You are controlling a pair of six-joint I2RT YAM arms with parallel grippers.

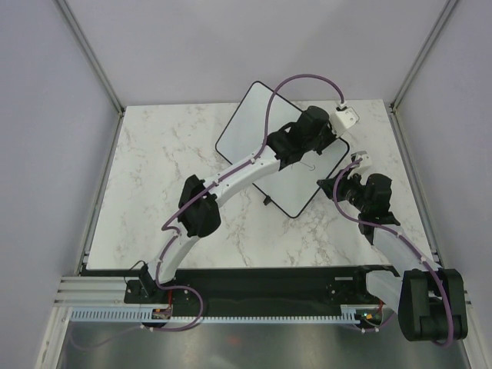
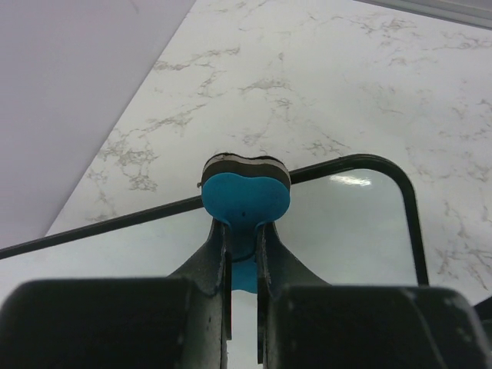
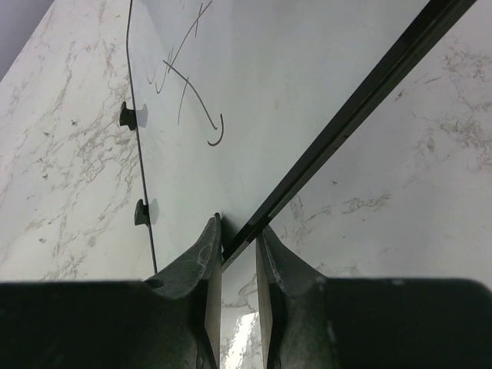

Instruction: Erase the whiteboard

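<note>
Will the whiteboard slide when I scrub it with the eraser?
Probably little: the right gripper pinches the whiteboard at its edge. Its glossy face looks slick; the eraser should glide. Its small feet may let it rock under pressure.

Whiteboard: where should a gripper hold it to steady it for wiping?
Its thin black-framed edge nearest the right arm, approached level from outside it. The whiteboard is tilted and is too wide to span, so only the rim fits in the jaws. The right gripper is shut on that edge, clear of the scribbles.
</note>
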